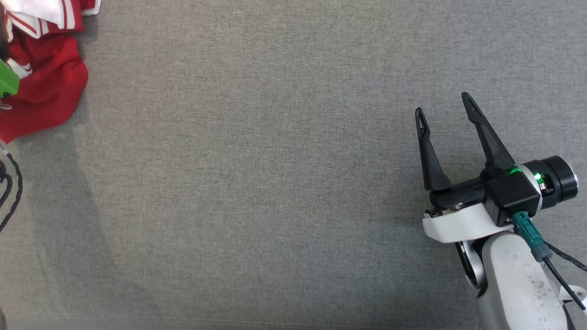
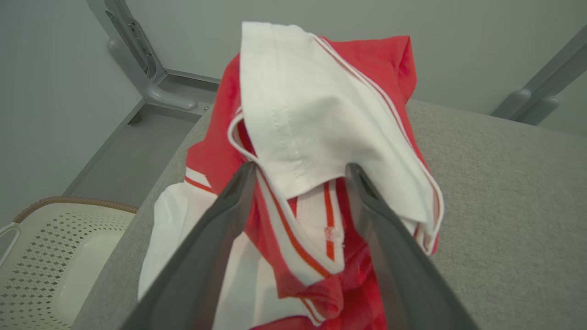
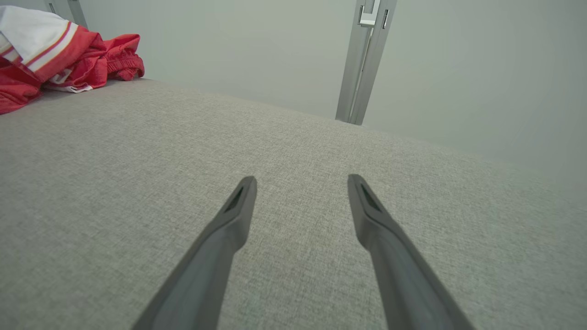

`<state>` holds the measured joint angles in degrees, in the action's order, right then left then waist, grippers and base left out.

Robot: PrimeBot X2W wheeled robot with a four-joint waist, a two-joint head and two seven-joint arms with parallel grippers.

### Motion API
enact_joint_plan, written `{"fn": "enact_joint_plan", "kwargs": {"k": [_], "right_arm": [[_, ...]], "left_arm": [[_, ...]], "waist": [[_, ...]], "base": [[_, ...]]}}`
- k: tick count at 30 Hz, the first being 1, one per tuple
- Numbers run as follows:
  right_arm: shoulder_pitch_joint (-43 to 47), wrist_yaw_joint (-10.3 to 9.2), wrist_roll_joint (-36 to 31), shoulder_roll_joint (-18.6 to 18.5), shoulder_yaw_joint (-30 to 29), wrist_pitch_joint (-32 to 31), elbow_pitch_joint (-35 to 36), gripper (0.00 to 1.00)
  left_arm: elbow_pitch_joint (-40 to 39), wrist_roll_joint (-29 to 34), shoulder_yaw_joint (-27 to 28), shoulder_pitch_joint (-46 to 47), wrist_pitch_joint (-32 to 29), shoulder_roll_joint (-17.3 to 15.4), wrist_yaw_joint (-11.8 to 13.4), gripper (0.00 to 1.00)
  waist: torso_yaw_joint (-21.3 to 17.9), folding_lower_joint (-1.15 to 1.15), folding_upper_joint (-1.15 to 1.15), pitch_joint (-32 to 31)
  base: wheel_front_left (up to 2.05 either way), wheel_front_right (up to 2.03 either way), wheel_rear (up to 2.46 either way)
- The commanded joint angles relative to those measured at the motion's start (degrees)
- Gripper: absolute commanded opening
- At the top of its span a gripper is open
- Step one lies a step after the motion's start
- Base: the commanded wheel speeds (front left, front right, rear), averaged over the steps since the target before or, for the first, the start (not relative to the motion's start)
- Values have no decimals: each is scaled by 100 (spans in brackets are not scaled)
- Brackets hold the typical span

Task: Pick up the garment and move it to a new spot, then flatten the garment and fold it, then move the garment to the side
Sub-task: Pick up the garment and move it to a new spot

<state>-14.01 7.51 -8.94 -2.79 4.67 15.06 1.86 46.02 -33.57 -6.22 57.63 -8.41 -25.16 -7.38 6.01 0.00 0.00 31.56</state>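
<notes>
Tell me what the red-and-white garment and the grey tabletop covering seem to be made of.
Red-and-white garment: thin, matte cloth, possibly a sports synthetic; it drapes in soft folds and shows stitched seams. Grey tabletop covering: matte woven fabric, going by its fine heathered weave; what lies beneath is hidden.

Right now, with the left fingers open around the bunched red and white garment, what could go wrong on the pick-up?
1. The left fingers straddle one white fold of the layered garment. Closing may catch only that layer, so the rest drags or slips free.
2. The garment lies by the edge of the table, with a white basket below. A slip could drop it off.
</notes>
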Motion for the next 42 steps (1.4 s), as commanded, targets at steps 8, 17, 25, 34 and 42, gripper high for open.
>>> {"fn": "enact_joint_plan", "kwargs": {"k": [8,17,25,34,42], "right_arm": [[0,-4,64,-18,7,18,26,100],[-9,-4,184,-18,-28,18,-64,100],[56,-4,306,-19,-1,18,-146,100],[107,-4,346,-18,-144,18,-178,100],[230,-4,446,-18,-363,18,-174,100]], "left_arm": [[225,-231,-178,173,155,-90,-10,0],[384,-302,-339,252,363,-219,-10,0],[179,-437,-647,262,295,-351,-11,0],[-65,-506,-849,-13,890,-152,-11,16],[-401,-215,-1181,-580,2050,282,11,100]], "waist": [[-142,0,0,27],[-129,0,0,-206],[-55,0,0,-514],[8,0,0,-815],[75,0,0,-1197]], "base": [[0,0,0],[0,0,0],[0,0,0],[0,0,0],[0,0,0]]}}
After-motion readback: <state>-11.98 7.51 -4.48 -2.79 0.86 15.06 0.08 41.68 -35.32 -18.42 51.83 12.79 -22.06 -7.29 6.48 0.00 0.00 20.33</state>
